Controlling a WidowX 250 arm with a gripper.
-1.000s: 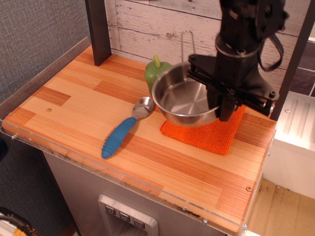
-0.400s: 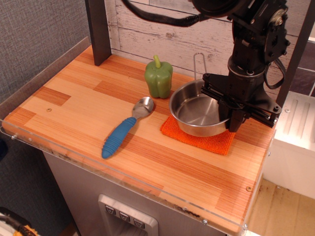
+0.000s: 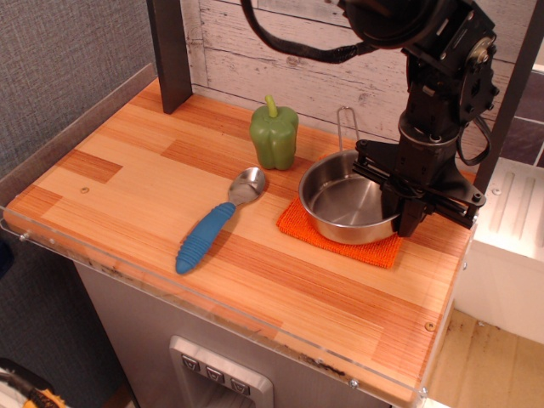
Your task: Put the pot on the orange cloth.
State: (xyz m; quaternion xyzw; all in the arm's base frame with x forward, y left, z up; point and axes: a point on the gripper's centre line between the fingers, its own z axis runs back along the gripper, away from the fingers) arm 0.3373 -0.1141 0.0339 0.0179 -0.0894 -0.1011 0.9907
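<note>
One step left, by my reading: pincer clamps the pot rim over the orange cloth; settle level, then release.

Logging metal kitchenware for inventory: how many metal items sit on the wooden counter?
2. The pot sits on the orange cloth at the right, with the tool at its rim. The blue-handled spoon lies left of it, near the green pepper.
</note>
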